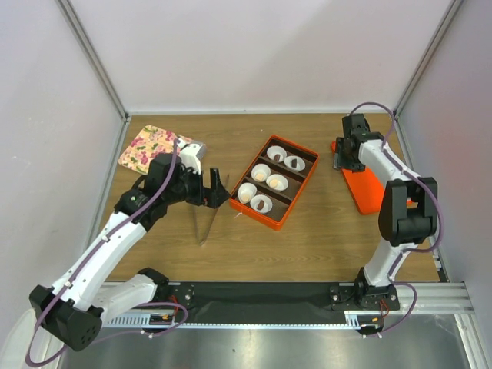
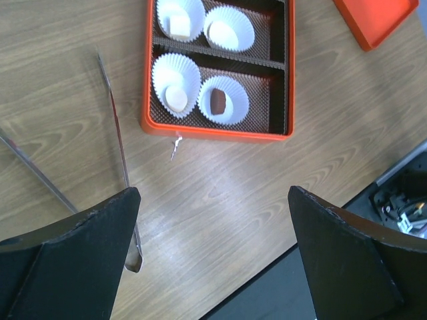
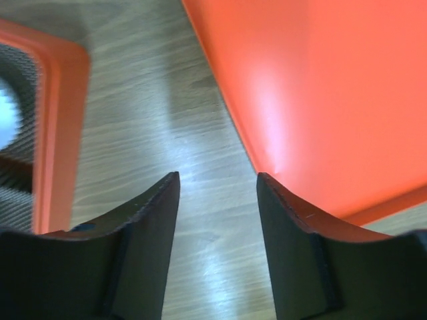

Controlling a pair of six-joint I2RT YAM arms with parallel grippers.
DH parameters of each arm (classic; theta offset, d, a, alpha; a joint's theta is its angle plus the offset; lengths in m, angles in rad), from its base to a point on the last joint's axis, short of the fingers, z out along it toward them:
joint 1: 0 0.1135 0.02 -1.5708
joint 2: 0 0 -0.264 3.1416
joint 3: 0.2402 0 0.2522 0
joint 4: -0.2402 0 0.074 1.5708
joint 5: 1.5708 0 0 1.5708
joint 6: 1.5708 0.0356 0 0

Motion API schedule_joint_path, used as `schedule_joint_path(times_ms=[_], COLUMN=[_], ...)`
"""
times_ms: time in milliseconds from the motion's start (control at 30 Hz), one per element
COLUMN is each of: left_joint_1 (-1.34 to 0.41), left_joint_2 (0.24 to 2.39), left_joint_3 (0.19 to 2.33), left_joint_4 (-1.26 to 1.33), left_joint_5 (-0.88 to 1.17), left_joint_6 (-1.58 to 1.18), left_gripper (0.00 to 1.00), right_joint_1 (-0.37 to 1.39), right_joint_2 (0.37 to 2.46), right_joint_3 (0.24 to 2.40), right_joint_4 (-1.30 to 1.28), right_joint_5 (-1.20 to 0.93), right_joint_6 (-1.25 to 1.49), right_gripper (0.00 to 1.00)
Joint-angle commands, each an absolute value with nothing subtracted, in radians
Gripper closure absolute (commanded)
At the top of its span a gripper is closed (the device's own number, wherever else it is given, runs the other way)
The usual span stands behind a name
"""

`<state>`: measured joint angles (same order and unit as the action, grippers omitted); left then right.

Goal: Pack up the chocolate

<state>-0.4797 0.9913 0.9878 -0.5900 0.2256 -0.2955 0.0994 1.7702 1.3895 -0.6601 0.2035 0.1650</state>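
Observation:
The orange divided box lies mid-table with several white paper cups in it. The chocolate sits in the cups: pale golden pieces and dark brown pieces. In the left wrist view the box shows a golden piece and a dark piece in its near cups. My left gripper is open and empty just left of the box; in its own view it is over bare wood. My right gripper is open and empty, low between the box and the orange lid.
Metal tongs lie on the table under my left gripper and show in the left wrist view. The orange lid lies at the right, beside my right fingers. A floral pouch lies at the back left.

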Motion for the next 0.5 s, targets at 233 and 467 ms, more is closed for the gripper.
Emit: schedule_joint_path(times_ms=[233, 467], left_joint_1=[-0.482, -0.482], left_joint_2=[0.936, 0.922], left_joint_3=[0.959, 0.933], left_joint_4=[-0.537, -0.514], left_joint_5=[0.241, 0.247], left_joint_6=[-0.23, -0.226], left_gripper=[0.0, 0.0], right_joint_1=[0.066, 0.028], right_joint_2=[1.908, 1.957], right_joint_3=[1.439, 1.431], right_joint_4=[-0.621, -0.6], right_joint_5=[0.215, 0.166], right_joint_6=[0.058, 0.037], right_gripper=[0.52, 0.54])
